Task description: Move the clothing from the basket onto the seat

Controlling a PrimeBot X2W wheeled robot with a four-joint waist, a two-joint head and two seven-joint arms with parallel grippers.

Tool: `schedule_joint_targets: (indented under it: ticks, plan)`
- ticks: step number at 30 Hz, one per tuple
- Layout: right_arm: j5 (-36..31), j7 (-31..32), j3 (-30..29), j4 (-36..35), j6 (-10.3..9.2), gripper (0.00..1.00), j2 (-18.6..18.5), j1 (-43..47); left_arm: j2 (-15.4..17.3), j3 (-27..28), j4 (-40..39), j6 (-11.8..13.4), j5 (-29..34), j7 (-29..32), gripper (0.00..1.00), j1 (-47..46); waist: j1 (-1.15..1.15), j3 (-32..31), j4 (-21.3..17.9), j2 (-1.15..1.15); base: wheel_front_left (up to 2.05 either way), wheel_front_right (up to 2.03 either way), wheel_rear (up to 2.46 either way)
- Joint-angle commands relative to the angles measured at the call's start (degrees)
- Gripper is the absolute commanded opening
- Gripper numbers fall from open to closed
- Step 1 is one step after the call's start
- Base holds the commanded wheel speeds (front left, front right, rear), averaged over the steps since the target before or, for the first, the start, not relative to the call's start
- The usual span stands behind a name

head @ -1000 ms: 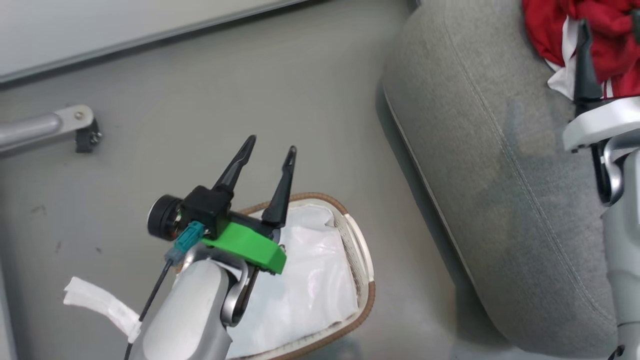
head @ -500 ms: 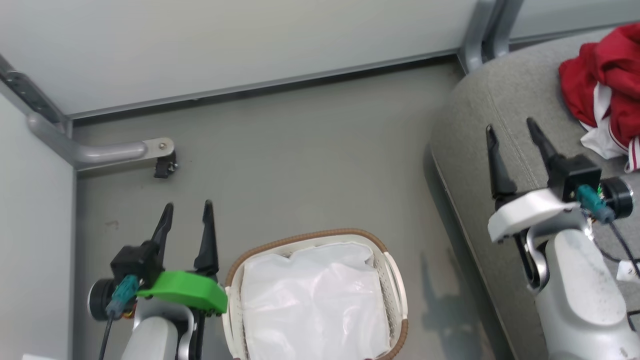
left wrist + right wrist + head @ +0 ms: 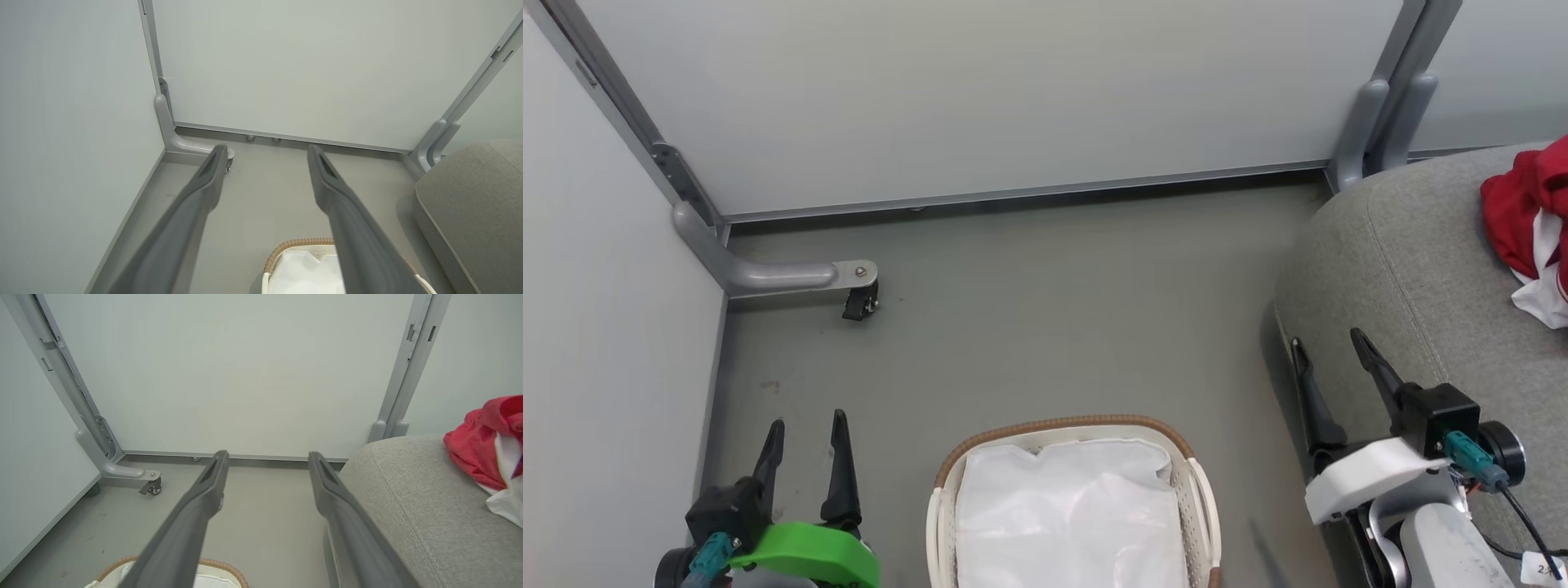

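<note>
While both arms stood low in the head view, we logged the left gripper [image 3: 807, 418] with its fingers apart, above the grey floor [image 3: 1054, 327] just left of the basket [image 3: 1062, 425]; the right gripper [image 3: 1325, 338] likewise had its fingers spread, at the near left edge of the seat [image 3: 1405, 269]; the basket stood on the floor between the two grippers, brown woven rim up, white liner [image 3: 1070, 514] visible inside; the clothing [image 3: 1515, 212], a crumpled red heap with a white panel, lay on the seat towards its far right, partly cut by the frame edge, well apart from the basket; the right wrist view showed the same heap to the right of that gripper's fingers; pale wall panels [image 3: 1013, 98] closed off the floor behind, with a castor foot [image 3: 859, 304] near the left corner.
</note>
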Motion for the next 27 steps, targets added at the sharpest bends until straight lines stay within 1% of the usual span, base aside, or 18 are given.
schedule_joint_targets:
  ticks: [1,11,22,26,27]
  plan:
    - [0.78,-0.30,0.16,-0.45,-0.06,1.00,-0.22,1.40,0.01,-0.43,-0.20,0.36,-0.36,0.00,1.00,1.07,0.00,-0.90,0.92,0.00,0.00,0.00,0.00]
    - [2.53,-0.30,0.06,-1.16,-0.06,1.00,-0.21,4.82,0.02,-2.51,0.19,1.13,-1.37,0.00,1.00,2.11,0.00,-1.78,1.07,0.00,0.00,0.00,0.00]
    - [3.15,-0.30,0.03,-1.07,-0.06,1.00,-0.20,4.91,0.01,-2.79,0.43,1.22,-1.62,0.00,1.00,2.11,0.00,-2.25,0.78,0.00,0.00,0.00,0.00]
    - [3.29,-0.30,0.17,-1.26,-0.06,1.00,-0.20,5.02,0.02,-2.63,0.63,1.04,-2.68,-0.01,1.00,2.04,0.00,-2.33,0.85,0.00,0.00,0.00,0.00]
    - [3.08,0.00,0.26,-1.07,0.00,0.00,0.00,4.37,-0.04,-2.81,0.66,0.95,-2.56,0.00,0.00,1.29,0.00,-2.34,0.84,0.00,0.00,0.00,0.00]
